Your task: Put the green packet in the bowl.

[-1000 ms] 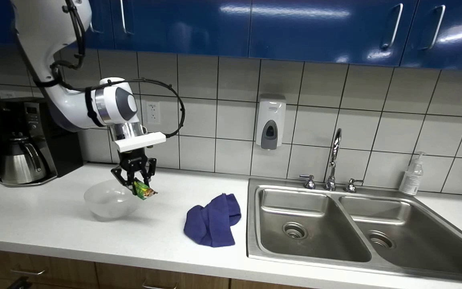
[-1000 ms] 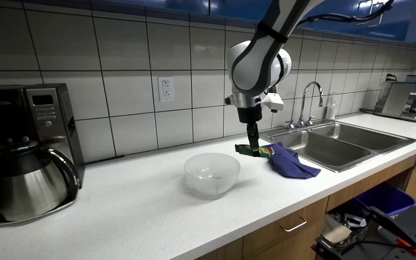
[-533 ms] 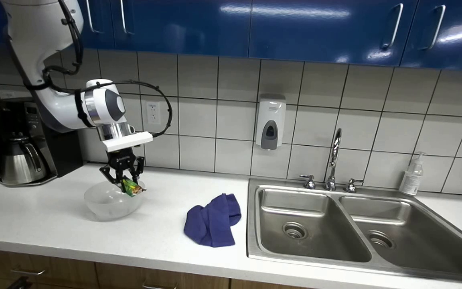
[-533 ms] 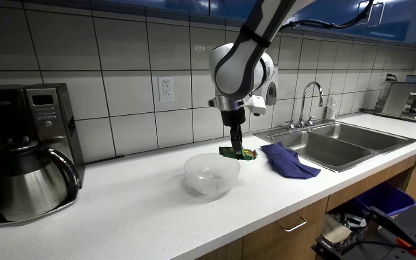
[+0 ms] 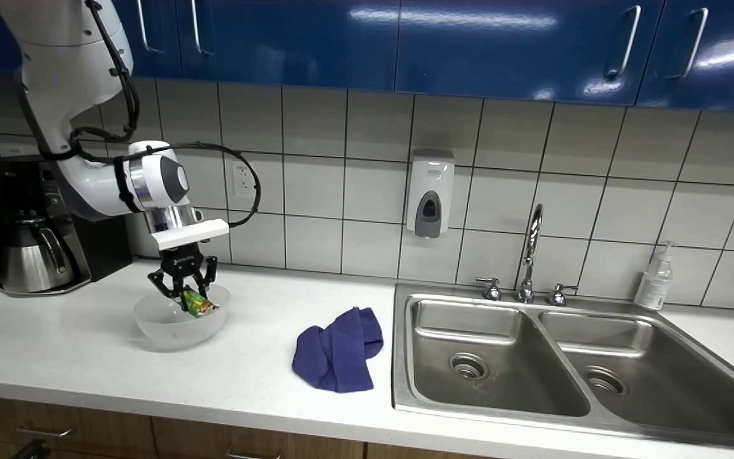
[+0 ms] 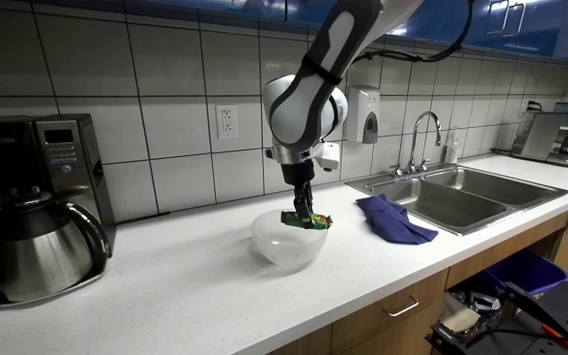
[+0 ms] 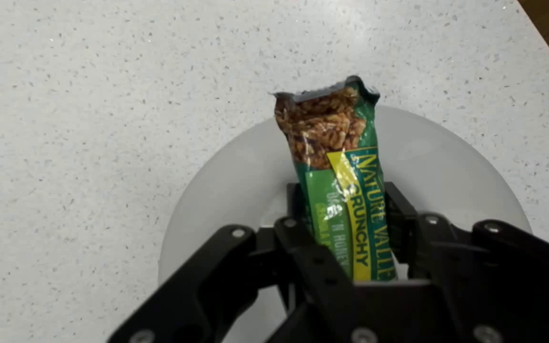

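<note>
Slim, glossy green granola-bar packet: held over the round, frosted, translucent bowl, not yet let go; in the wrist view its oat-pictured end reaches past the rim.
Black two-fingered gripper: closed as far as the packet allows, one finger on each long side, clasping its middle.
Overhanging end: likeliest trouble; released here, it could catch the rim and flip the packet onto the speckled white counter.
Bowl rim: the one thing in the way; lowering straight down might press the packet against it and tilt or shove the bowl. Whether they touch now, I cannot tell.
Crumpled dark-blue cloth: between bowl and twin-basin steel sink, near the sink, likely no hindrance.
Black-and-steel coffee maker: on the bowl's other side, well apart, no hindrance either.
</note>
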Available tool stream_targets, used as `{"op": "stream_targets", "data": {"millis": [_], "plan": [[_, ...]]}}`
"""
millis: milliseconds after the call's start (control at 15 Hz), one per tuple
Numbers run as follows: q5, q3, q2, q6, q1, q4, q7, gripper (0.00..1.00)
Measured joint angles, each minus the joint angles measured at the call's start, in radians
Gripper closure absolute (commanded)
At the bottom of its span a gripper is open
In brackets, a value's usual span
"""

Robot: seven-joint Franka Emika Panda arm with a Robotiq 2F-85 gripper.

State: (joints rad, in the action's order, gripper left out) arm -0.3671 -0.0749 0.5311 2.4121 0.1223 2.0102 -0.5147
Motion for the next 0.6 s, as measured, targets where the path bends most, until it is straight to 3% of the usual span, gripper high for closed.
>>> {"op": "stream_targets", "data": {"millis": [200,267,600], "plan": [[-0.003,0.000,0.023,-0.011,0.013,-0.014,0.020,0.04],[-0.003,0.000,0.026,-0.017,0.013,-0.014,0.025,0.01],[0.008,0.004,0.016,-0.030,-0.005,0.004,0.060,0.00]]}}
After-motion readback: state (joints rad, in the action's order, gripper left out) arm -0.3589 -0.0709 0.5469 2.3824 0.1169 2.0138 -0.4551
